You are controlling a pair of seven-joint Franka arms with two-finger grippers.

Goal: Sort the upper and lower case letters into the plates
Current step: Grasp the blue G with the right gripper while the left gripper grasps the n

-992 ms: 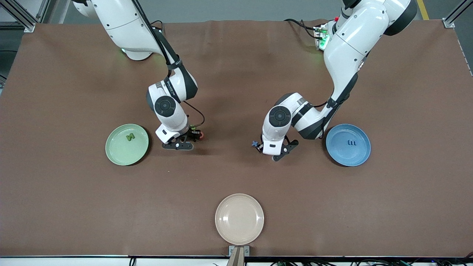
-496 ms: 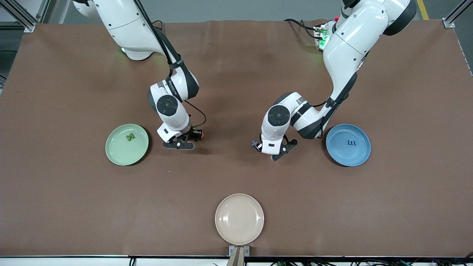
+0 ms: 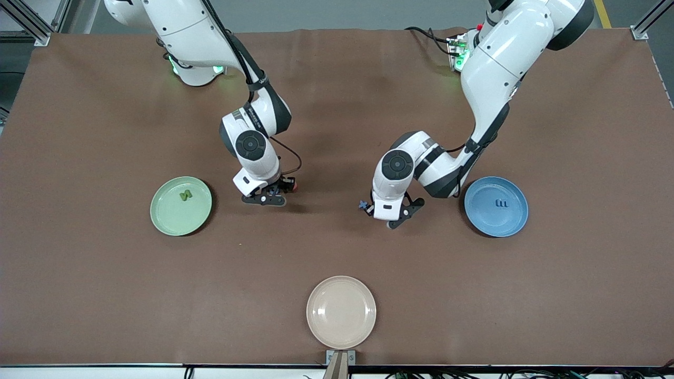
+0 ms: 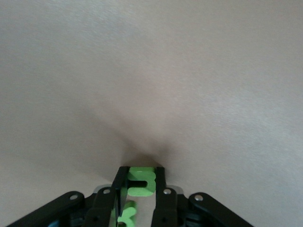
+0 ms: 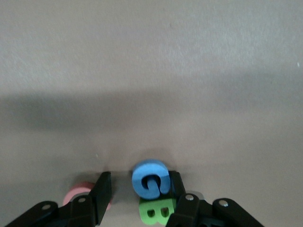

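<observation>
Bench (image 3: 105, 289) is brown, w/ three plates on it. Green plate (image 3: 181, 206) sits toward the right arm's end and carries a small green letter (image 3: 185, 196). Blue plate (image 3: 496, 206) sits toward the left arm's end and carries a dark blue letter (image 3: 501, 202). Beige plate (image 3: 341, 311) lies nearest the front camera, between the two arms, w/ nothing on it. Right gripper (image 3: 269, 196) is low at the bench, between green plate and bench centre. Its wrist view shows its fingers (image 5: 102, 191) spread apart, w/ a blue G (image 5: 150, 179) lying against one finger; a green B (image 5: 158, 211) lies just beside the G, and a pink letter (image 5: 78, 193) sits by the outer side of the other finger. Can't tell if the G is gripped; a clear gap shows between it and the second finger. Left gripper (image 3: 387, 213) is low at the bench too, between bench centre and blue plate. In its wrist view (image 4: 140, 182) the fingers are pinching a light green letter (image 4: 141, 181), looks like an S. A second green piece (image 4: 127, 213) shows lower between the fingers, shape unclear. In front view a small dark blue letter (image 3: 363, 205) lies on the bench just beside the left gripper, on the side toward bench centre.
</observation>
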